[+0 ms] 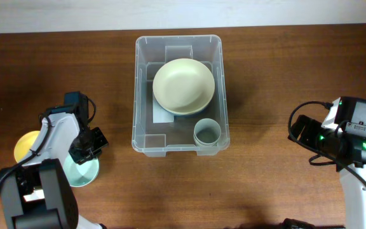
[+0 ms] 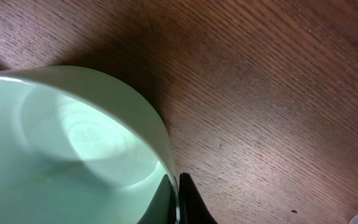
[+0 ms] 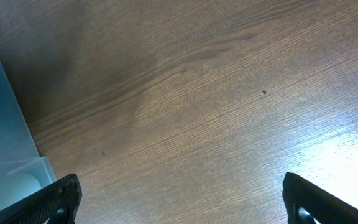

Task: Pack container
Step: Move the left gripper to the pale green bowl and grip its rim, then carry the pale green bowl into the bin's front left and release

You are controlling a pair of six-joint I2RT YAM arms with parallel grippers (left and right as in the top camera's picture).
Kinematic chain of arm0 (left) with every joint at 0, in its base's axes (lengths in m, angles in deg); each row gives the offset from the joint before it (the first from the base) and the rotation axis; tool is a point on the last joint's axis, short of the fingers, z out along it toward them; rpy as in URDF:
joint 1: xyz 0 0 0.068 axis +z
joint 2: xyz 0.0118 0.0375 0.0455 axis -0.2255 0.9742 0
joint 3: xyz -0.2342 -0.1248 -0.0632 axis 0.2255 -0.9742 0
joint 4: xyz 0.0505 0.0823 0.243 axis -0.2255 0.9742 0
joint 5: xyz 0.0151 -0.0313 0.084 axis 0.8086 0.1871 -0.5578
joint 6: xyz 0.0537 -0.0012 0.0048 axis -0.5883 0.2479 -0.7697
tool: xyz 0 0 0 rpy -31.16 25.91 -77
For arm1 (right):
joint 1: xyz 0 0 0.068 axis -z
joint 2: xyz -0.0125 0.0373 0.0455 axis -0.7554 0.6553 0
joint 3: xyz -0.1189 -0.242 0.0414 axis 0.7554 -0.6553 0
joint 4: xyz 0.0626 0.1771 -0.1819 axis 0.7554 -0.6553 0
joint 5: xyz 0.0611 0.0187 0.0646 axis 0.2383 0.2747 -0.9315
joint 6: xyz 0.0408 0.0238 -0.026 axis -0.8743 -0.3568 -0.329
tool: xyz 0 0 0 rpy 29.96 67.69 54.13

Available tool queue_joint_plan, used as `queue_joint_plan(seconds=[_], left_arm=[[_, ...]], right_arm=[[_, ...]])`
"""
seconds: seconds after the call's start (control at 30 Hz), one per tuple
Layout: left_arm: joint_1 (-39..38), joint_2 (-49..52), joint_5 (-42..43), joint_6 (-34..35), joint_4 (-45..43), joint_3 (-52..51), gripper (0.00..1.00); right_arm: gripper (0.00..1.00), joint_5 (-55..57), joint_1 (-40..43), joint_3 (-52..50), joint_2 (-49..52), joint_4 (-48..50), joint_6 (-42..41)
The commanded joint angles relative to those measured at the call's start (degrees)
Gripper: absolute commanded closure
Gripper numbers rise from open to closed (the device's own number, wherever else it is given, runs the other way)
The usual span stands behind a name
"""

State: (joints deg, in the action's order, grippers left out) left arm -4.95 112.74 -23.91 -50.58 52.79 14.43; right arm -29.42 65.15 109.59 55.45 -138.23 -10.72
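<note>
Container point(image 1: 136, 95), mid-frame in the overhead view, already holds a cream bowl point(image 1: 183, 86) and a small cup point(image 1: 207, 132); at lower left the left gripper point(image 2: 176, 186) pinches the mint bowl point(image 2: 73, 155) by its rim beside an unpacked yellow bowl point(image 1: 24, 145), and the right gripper point(image 3: 179, 199) gapes empty.

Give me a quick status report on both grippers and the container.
Left gripper shut on mint bowl rim, left of container. Right gripper open over bare table. Container holds cream bowl and small cup. Nothing in the way.
</note>
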Motion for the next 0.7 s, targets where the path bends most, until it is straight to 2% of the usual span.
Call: queue_joint_plan(seconds=[0.0,0.2,0.33,0.5,0.67], left_arm=[[0.17,-0.15,0.72,-0.61,-1.66,-0.02,0.99],[-4.70,-1.01,0.72,-3.21,-2.03,7.50,0.99],[-12.48,-3.61,-1.60,-3.98,1.42,21.33,0.99],[-20.68,-4.55,-6.84,-3.98,5.14,33.59,0.99],[-30.58,-4.37,-6.71,-3.98,4.81,36.59,0.99]], right_arm=[[0.01,0.31,0.48,-0.20,-0.07,-0.02,0.35],[0.01,0.31,0.48,-0.20,-0.07,0.02,0.35],[0.01,0.33,0.48,-0.20,-0.07,0.00,0.37],[0.01,0.35,0.48,-0.20,-0.07,0.04,0.37],[0.01,0.94,0.48,-0.20,-0.07,0.04,0.35]])
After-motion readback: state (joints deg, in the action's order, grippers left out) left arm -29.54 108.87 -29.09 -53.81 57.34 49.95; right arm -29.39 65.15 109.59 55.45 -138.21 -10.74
